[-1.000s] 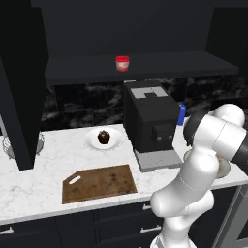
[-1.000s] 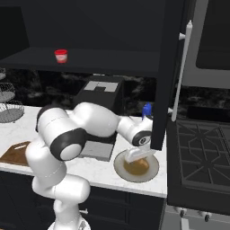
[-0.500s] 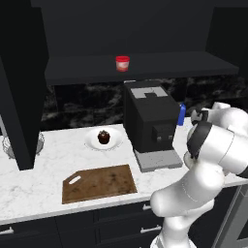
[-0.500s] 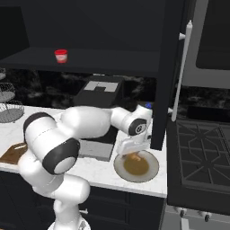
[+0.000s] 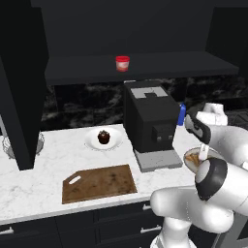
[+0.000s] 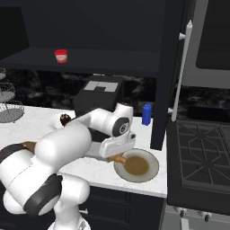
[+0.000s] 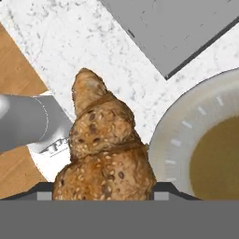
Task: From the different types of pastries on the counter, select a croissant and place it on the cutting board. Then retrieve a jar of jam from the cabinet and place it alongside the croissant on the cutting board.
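We are scanning left to right: the flat dark-brown wooden cutting board (image 5: 99, 183) is lying bare on the white marble counter (image 5: 34, 179), the dark chocolate cupcake (image 5: 103, 137) sitting on its white saucer behind it. The red-lidded jam jar (image 5: 122, 63) is waiting on the black cabinet shelf. Far right, our two-finger gripper (image 6: 119, 155) is pinching the golden-brown flaky croissant (image 7: 105, 151), lifted beside the grey-rimmed plate (image 6: 150, 171). We are judging the carry should swing leftward, clearing the black boxy coffee machine (image 5: 151, 121), and lower gently.
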